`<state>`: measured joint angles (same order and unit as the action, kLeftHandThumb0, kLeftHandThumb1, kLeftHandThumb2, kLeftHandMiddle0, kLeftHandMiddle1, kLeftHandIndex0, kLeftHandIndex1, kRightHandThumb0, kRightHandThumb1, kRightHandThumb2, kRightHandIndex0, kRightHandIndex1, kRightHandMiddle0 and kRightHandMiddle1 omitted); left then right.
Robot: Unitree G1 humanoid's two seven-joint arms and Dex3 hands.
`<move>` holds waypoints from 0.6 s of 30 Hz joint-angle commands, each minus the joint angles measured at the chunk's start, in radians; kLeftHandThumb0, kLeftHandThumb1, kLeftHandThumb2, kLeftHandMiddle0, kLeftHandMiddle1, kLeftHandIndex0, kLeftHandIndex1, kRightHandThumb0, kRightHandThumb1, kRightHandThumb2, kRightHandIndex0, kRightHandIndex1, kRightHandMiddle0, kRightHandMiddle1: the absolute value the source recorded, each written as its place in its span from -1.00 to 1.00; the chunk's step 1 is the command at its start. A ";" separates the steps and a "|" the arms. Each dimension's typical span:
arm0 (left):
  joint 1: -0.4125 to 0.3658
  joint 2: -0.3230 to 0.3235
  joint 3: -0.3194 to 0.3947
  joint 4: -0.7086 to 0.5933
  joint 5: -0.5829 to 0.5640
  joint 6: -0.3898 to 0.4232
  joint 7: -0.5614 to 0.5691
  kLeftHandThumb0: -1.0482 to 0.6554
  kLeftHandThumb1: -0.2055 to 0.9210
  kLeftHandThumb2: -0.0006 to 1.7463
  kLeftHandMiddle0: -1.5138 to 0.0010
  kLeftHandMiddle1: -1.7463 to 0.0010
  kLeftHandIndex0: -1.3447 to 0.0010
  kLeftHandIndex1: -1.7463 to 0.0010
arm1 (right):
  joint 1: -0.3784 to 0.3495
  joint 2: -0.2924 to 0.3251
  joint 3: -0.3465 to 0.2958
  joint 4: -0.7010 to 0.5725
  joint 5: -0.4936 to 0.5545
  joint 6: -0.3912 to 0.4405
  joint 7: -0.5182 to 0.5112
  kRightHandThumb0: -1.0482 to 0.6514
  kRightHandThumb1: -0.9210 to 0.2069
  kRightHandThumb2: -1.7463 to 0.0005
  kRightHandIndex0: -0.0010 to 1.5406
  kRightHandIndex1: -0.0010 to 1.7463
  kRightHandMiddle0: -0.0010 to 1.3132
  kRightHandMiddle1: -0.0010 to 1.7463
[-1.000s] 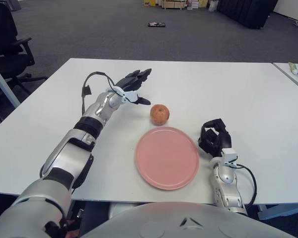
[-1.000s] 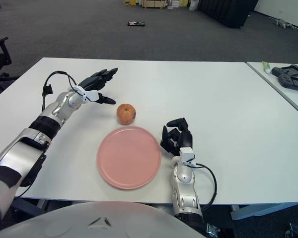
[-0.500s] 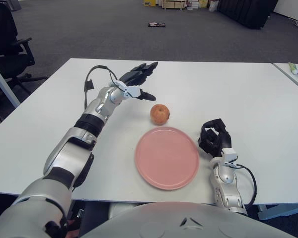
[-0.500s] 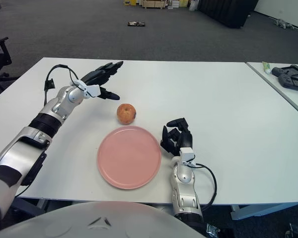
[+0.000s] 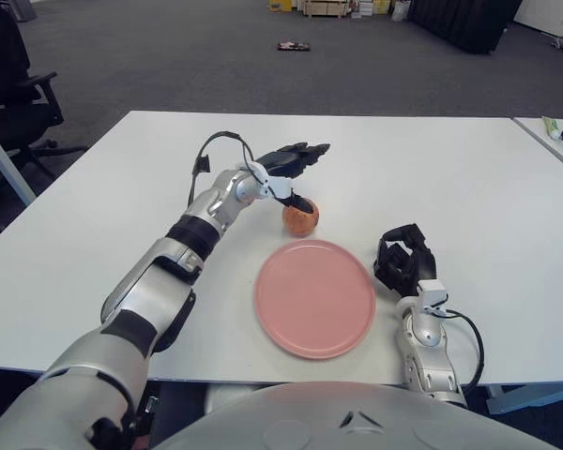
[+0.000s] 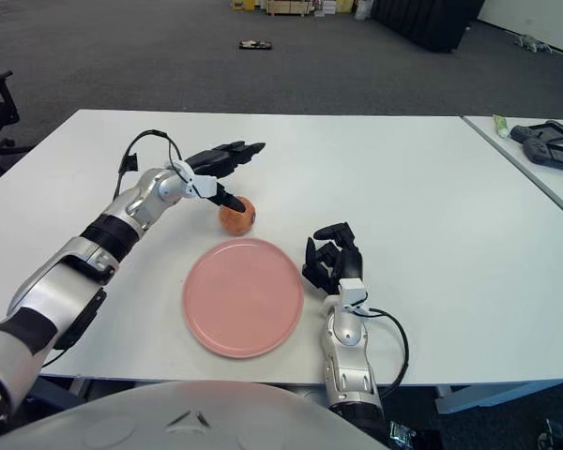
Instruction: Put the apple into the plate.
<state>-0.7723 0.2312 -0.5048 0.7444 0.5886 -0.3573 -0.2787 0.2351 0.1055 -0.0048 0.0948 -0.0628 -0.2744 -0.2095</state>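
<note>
Over the apple, toward the middle of the table, the left hand [image 5: 296, 164] hovers with its fingers [image 5: 311, 150] spread wide and holding nothing; the thumb reaches down at the fruit's near-left top, contact not certain. Apple [image 5: 301, 217] sits on the white table [image 5: 469, 187], just beyond the far rim of the pink plate [image 5: 315, 298] and not on it. Plate lies close to the near edge, roughly central. Right hand [image 6: 331, 260] shows just beside the plate's right rim, fingers curled, holding nothing, idle. Step in hand, as I judge it: closing on the apple for a grasp. To do it well, lower the palm until the long fingers wrap the far side and the thumb opposes on the near side, centred over the fruit (a round apple may roll if nudged off-centre). Close firmly before lifting, then carry it the short way toward the near edge and set it down mid-plate, clear of the rim.
</note>
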 commanded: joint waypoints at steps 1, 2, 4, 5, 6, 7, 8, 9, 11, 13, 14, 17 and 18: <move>-0.038 0.009 -0.030 0.033 0.033 -0.020 -0.010 -0.86 0.76 -0.89 1.00 1.00 1.00 1.00 | -0.003 0.015 -0.003 0.001 0.013 0.006 0.002 -0.23 -0.44 -0.10 -0.07 1.00 -0.40 1.00; -0.042 0.011 -0.039 0.039 0.041 -0.031 -0.011 -0.86 0.76 -0.88 1.00 1.00 1.00 1.00 | -0.002 0.015 -0.003 0.001 0.014 0.005 0.002 -0.23 -0.44 -0.10 -0.06 1.00 -0.40 1.00; -0.047 0.014 -0.054 0.049 0.056 -0.046 -0.012 -0.85 0.76 -0.88 1.00 1.00 1.00 1.00 | -0.002 0.014 -0.003 0.002 0.011 0.001 0.000 -0.24 -0.44 -0.10 -0.05 1.00 -0.40 1.00; -0.047 0.015 -0.060 0.052 0.062 -0.049 -0.011 -0.85 0.76 -0.88 1.00 1.00 1.00 1.00 | -0.002 0.012 -0.002 0.003 0.008 -0.001 -0.002 -0.24 -0.44 -0.10 -0.05 1.00 -0.40 1.00; -0.045 0.013 -0.069 0.058 0.072 -0.050 -0.006 -0.85 0.76 -0.87 1.00 1.00 1.00 1.00 | -0.002 0.011 -0.002 0.004 0.004 -0.004 -0.004 -0.24 -0.44 -0.10 -0.04 1.00 -0.40 1.00; -0.043 0.012 -0.074 0.063 0.079 -0.052 -0.001 -0.86 0.77 -0.87 1.00 1.00 1.00 1.00 | -0.002 0.011 -0.002 0.005 0.001 -0.006 -0.006 -0.24 -0.44 -0.10 -0.04 1.00 -0.40 1.00; -0.042 0.009 -0.083 0.073 0.089 -0.052 0.007 -0.86 0.77 -0.86 1.00 1.00 1.00 1.00 | -0.002 0.011 -0.002 0.006 -0.002 -0.009 -0.008 -0.24 -0.43 -0.10 -0.03 1.00 -0.40 1.00; -0.042 0.007 -0.088 0.080 0.096 -0.053 0.013 -0.87 0.78 -0.85 1.00 1.00 1.00 1.00 | -0.002 0.011 -0.002 0.006 -0.003 -0.011 -0.009 -0.24 -0.43 -0.10 -0.03 1.00 -0.40 1.00; -0.045 0.003 -0.096 0.094 0.107 -0.054 0.021 -0.87 0.79 -0.85 1.00 1.00 1.00 1.00 | -0.001 0.011 -0.002 0.006 -0.003 -0.014 -0.010 -0.24 -0.43 -0.11 -0.03 1.00 -0.40 1.00; -0.051 -0.001 -0.105 0.109 0.118 -0.053 0.026 -0.88 0.79 -0.84 1.00 1.00 1.00 1.00 | 0.000 0.013 -0.003 0.005 0.001 -0.014 -0.008 -0.24 -0.43 -0.11 -0.03 1.00 -0.40 1.00; -0.054 -0.003 -0.110 0.118 0.123 -0.052 0.025 -0.89 0.80 -0.83 1.00 1.00 1.00 1.00 | 0.001 0.013 -0.003 0.004 0.003 -0.014 -0.007 -0.24 -0.43 -0.11 -0.03 1.00 -0.40 1.00; -0.065 -0.012 -0.121 0.149 0.136 -0.048 0.026 -0.89 0.81 -0.82 1.00 1.00 1.00 1.00 | 0.004 0.015 -0.004 0.000 0.011 -0.013 -0.004 -0.24 -0.44 -0.10 -0.03 1.00 -0.40 1.00; -0.068 -0.017 -0.125 0.163 0.140 -0.046 0.027 -0.89 0.81 -0.82 1.00 1.00 1.00 1.00 | 0.005 0.016 -0.004 -0.001 0.013 -0.013 -0.003 -0.24 -0.44 -0.10 -0.04 1.00 -0.40 1.00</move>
<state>-0.7976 0.2218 -0.6149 0.8721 0.7077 -0.4090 -0.2678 0.2379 0.1056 -0.0056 0.0952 -0.0623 -0.2807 -0.2120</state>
